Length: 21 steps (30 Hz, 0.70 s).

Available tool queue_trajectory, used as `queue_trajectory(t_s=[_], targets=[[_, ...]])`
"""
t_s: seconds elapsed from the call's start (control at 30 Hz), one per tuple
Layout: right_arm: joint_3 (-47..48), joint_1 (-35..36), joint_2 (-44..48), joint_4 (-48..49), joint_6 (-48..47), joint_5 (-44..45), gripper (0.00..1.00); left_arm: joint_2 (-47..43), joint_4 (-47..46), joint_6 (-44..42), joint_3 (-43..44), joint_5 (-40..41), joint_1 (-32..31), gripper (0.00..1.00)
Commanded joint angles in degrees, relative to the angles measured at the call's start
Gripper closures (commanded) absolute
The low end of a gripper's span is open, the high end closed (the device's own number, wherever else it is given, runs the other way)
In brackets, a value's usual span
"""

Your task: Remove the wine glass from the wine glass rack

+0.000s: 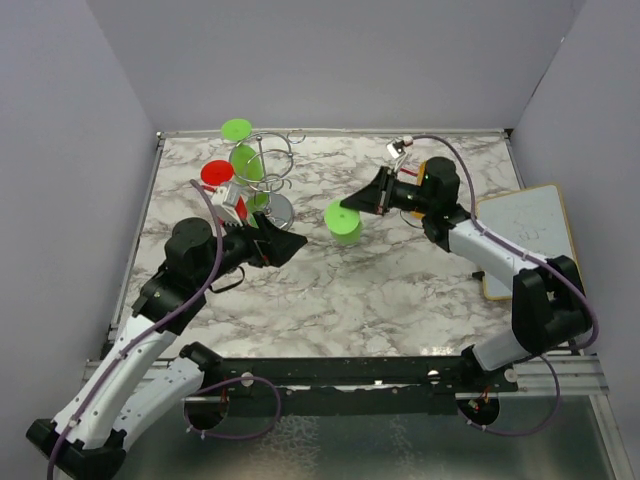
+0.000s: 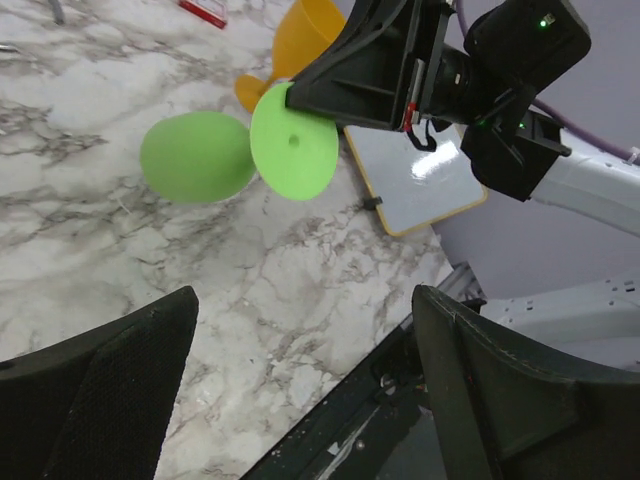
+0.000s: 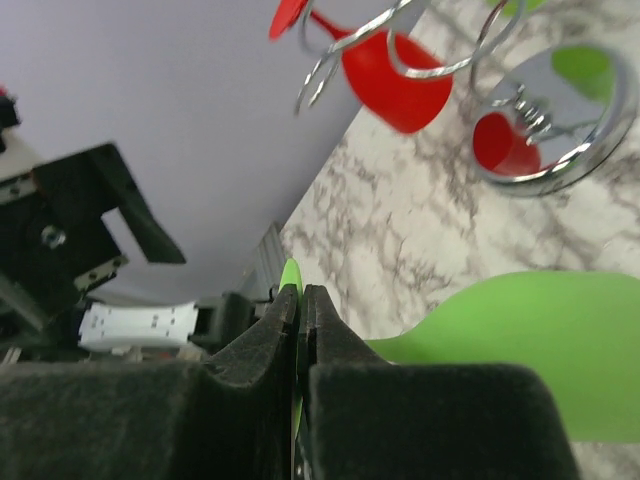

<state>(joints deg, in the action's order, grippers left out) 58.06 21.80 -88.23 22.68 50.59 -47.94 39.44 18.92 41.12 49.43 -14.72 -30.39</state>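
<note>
Right tool [image 3: 298, 300] pinches wine glass [image 3: 520, 340] foot, clearest from its wrist.

The top view looks down from high behind the robot over the whole marbled surface [image 1: 400, 290]. The left wrist view sits low, facing between the left fingers [image 2: 100, 400] toward the right arm [image 2: 520, 60]. The right wrist view, closer still, faces past the right fingers [image 3: 250, 380] toward the wine glass rack [image 3: 580, 120]. All three share the green wine glass [image 2: 195, 157].
</note>
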Motion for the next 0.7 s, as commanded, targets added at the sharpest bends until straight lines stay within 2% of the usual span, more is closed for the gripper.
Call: queue_trajectory(t_s=[0.0,0.23,0.47,0.67], targets=[[-6.5,2.3,6.9,10.3,-3.2,-6.9,0.99,0.6,-14.6,7.6,-5.5,-10.3,0.1,0.12],[-13.9,5.5,14.8,16.1,-3.4,-8.5,0.99,1.7,-32.7,19.5,-15.5,-14.8,0.1,0.16],[-16.3,6.5,16.2,20.4,-0.9,-9.2,0.99,3.6,-33.5,18.3,-13.4,-15.5,-0.5,0.29],[-17.7,6.7,16.6,24.9,2.0,-9.1,0.99,6.0,-33.5,17.6,-13.0,-15.1,-2.9,0.27]])
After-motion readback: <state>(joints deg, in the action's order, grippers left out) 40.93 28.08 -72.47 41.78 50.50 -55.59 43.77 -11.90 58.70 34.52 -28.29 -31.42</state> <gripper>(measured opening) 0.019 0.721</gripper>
